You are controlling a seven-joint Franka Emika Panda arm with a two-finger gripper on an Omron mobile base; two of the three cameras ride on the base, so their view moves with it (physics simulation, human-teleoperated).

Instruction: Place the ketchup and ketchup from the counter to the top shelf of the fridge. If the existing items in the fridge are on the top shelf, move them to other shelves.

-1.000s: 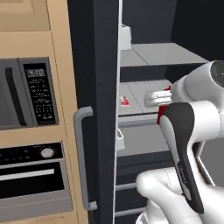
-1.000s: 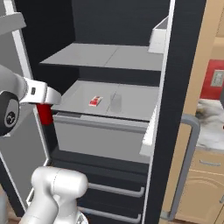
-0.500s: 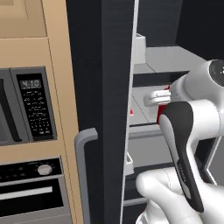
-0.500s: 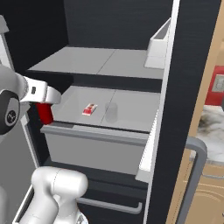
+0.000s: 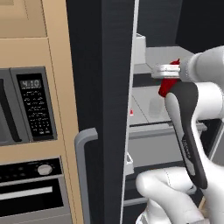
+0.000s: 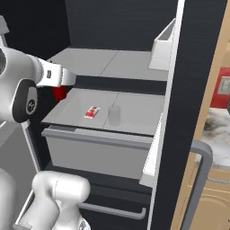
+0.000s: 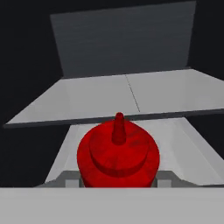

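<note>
Inside the open fridge [image 6: 188, 90], a packet [image 6: 92, 112] and a tumbler [image 6: 114, 115] are being kept on the second shelf [image 6: 134, 105]. A ketchup bottle [image 7: 118, 155] is being clamped in the gripper [image 7: 118, 180] at the fridge opening, its nozzle pointing up, across the gripper's line, just below the top shelf [image 7: 166, 94].

Rendered home kitchen. Evidence: tall black fridge [image 6: 197, 67] with its door swung open, grey bar handle [image 5: 82, 166], pale grey shelves [image 6: 112, 63] and a drawer bin [image 6: 96, 150] inside. Left of it, beige wood cabinetry [image 5: 30, 22] housing a built-in black microwave [image 5: 26, 107] with keypad, and an oven [image 5: 30, 188] with a knob below. On the right, a marbled stone countertop [image 6: 220, 130] over beige drawers [image 6: 215, 202].
</note>
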